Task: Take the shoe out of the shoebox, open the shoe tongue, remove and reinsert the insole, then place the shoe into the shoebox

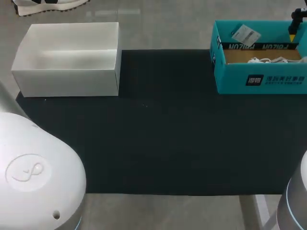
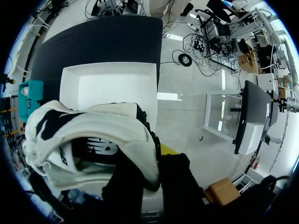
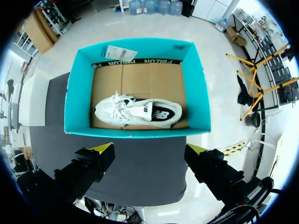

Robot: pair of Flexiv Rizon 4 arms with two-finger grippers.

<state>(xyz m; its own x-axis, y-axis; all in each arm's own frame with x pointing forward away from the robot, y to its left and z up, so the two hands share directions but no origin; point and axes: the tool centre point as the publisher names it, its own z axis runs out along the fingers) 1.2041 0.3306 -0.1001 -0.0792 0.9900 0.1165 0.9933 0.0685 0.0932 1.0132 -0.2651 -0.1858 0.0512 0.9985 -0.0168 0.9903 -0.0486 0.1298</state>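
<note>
my right gripper spread wide, empty, above shoebox near wall; probably lining up to lift shoe, on its side inside shoebox | my left gripper well apart from shoebox, by white box; it holds second shoe

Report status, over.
Right gripper open above teal shoebox, shoe inside. Left gripper holding second shoe, over white box. Shoe unobstructed.
</note>
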